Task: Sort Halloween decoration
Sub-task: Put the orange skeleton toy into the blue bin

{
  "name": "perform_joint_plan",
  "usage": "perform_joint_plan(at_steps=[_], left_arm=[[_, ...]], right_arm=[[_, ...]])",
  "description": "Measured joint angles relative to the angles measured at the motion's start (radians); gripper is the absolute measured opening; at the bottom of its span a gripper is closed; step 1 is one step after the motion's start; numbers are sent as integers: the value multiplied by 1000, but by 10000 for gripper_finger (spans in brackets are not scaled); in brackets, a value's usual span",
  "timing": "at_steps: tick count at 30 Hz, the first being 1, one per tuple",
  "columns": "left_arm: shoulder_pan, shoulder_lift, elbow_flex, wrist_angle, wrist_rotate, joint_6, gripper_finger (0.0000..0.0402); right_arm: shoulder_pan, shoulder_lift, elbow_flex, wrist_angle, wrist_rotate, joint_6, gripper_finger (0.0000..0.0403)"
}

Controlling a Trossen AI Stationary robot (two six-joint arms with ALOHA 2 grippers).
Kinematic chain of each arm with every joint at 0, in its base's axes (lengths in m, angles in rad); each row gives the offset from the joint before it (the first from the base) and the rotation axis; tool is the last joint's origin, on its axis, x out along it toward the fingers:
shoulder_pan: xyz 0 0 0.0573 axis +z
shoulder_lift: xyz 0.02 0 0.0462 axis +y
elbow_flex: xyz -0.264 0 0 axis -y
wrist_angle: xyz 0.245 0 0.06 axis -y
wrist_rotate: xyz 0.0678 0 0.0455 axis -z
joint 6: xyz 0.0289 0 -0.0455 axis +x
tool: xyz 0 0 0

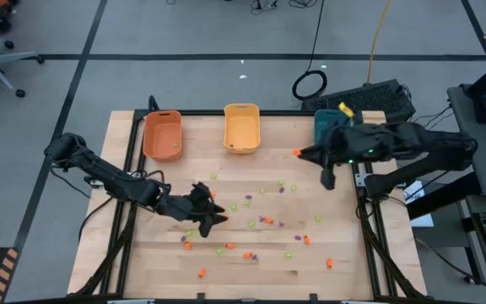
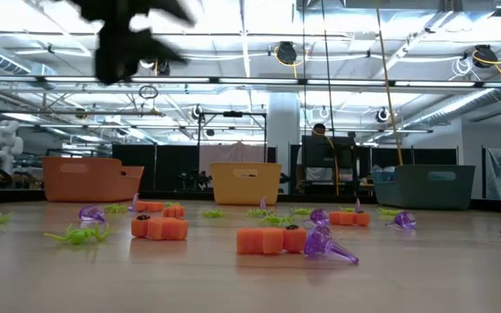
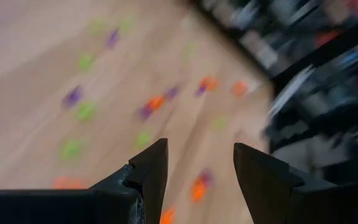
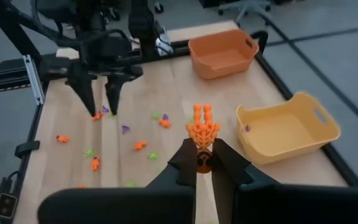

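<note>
Right gripper (image 4: 204, 151): jaws pinched on an orange trinket (image 4: 202, 127), held above the table near the teal bin (image 1: 326, 127).
Left gripper (image 3: 194, 165): jaws spread, nothing between them, over the scattered trinkets (image 1: 264, 221) on the table's left half.
Orange bin (image 1: 162, 135): one small green piece inside.
Yellow bin (image 4: 289, 127): one purple piece inside.
Teal bin: contents cannot be told.
Trinkets: orange, green and purple, strewn across the wooden table (image 1: 344, 253).
Writing: none readable.

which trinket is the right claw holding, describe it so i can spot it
Start at the teal bin at the table's far right corner. The right claw hovers just beside it, pinching an orange trinket. It is the only piece lifted off the wood; the rest lie scattered.
</note>
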Motion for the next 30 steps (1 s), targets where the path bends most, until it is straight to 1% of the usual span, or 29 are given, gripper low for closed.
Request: perform_joint_plan(at_steps=[3, 7, 9, 12, 16, 21, 30], left_arm=[[0, 0, 0, 150, -64, 133, 186], [0, 0, 0, 306, -137, 341, 186], [0, 0, 0, 353, -174, 416, 186], [0, 0, 0, 372, -230, 477, 186], [0, 0, 0, 378, -267, 484, 186], [1, 0, 0, 378, -273, 483, 186], [34, 0, 0, 378, -278, 482, 186]], right_arm=[[-2, -31, 0, -10, 0, -35, 4], [-2, -60, 0, -15, -2, -96, 4], [-2, -72, 0, -25, -3, -123, 4], [-2, -88, -1, -43, -4, -149, 4], [-2, -106, -1, -49, -6, -173, 4], [-2, -116, -1, -48, -8, -221, 4], [-2, -107, -1, -48, -9, -219, 4]])
